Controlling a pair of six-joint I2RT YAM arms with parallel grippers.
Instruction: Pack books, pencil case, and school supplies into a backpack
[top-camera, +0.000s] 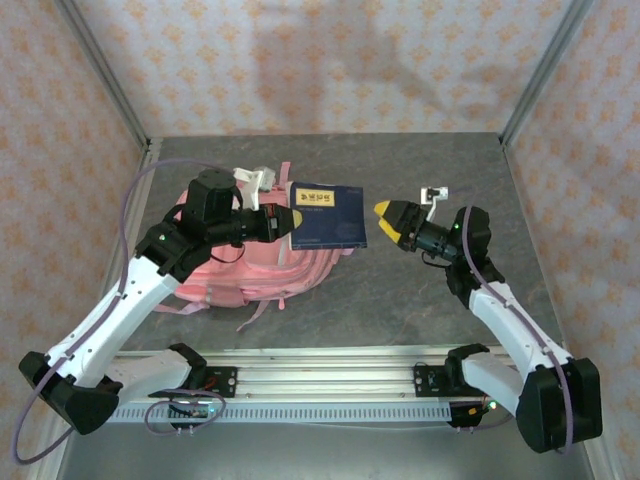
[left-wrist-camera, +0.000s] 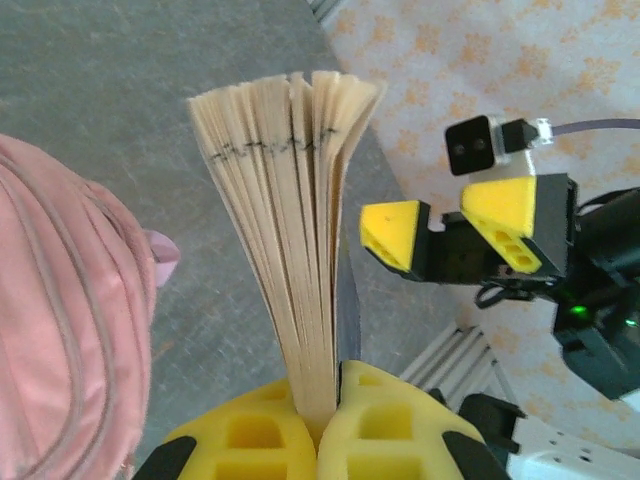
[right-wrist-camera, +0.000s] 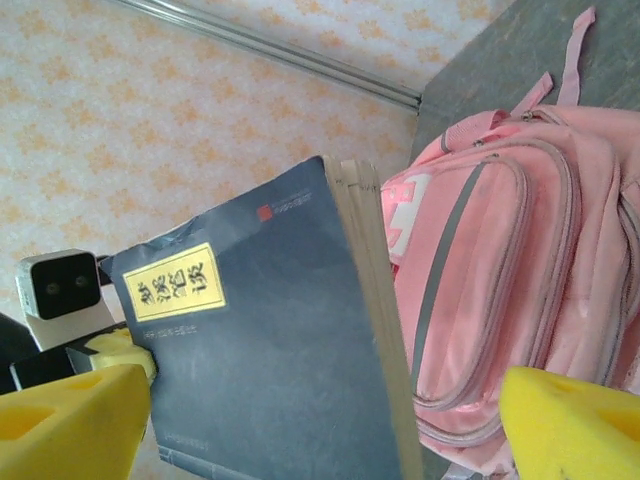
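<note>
Clamped with the left gripper (left-wrist-camera: 325, 425) on one edge of the navy book (top-camera: 328, 215), fingers pressed tight against the pages. Held off the grey table (top-camera: 420, 300), cover with yellow label facing up in the top external view, loose pages fanning away from the grip. Positioned at the right edge of the pink backpack (top-camera: 250, 270), itself flat on the table with front pockets up. Spread wide at the right gripper (top-camera: 388, 222): yellow fingers apart, near the book's free edge without touching it, holding nothing.
</note>
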